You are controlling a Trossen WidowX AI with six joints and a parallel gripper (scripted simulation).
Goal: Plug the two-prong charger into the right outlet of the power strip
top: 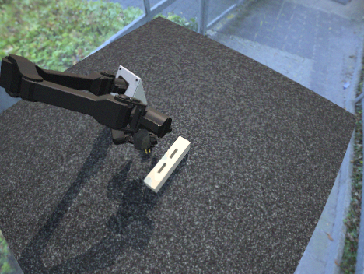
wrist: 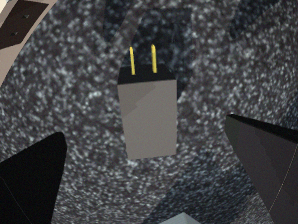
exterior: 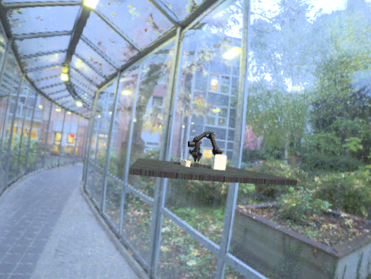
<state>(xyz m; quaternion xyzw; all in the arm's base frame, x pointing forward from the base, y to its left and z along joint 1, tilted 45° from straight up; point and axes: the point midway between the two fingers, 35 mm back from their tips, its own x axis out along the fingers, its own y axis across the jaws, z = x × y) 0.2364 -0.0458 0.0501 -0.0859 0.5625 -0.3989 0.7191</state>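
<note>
The charger, a grey block with a dark front and two yellow prongs, lies on the dark table between my spread fingers in the wrist view (wrist: pixel 151 119). Its prongs point to the top of that view. In the top view the prongs of the charger (top: pixel 147 151) show below the gripper, which hides part of its body. My gripper (wrist: pixel 147 132) (exterior: pixel 196 160) is open and empty, with a gap on each side of the charger. The cream power strip (top: pixel 167 161) (exterior: pixel 185 162) (wrist: pixel 9 59) lies beside the gripper, its two dark outlets facing up.
The dark speckled table (top: pixel 249 163) (exterior: pixel 258 179) bears the strip and charger. A white block (top: pixel 134 83) (exterior: pixel 219 162) stands at the arm's base. The arm (top: pixel 66 99) reaches over the table and casts long shadows.
</note>
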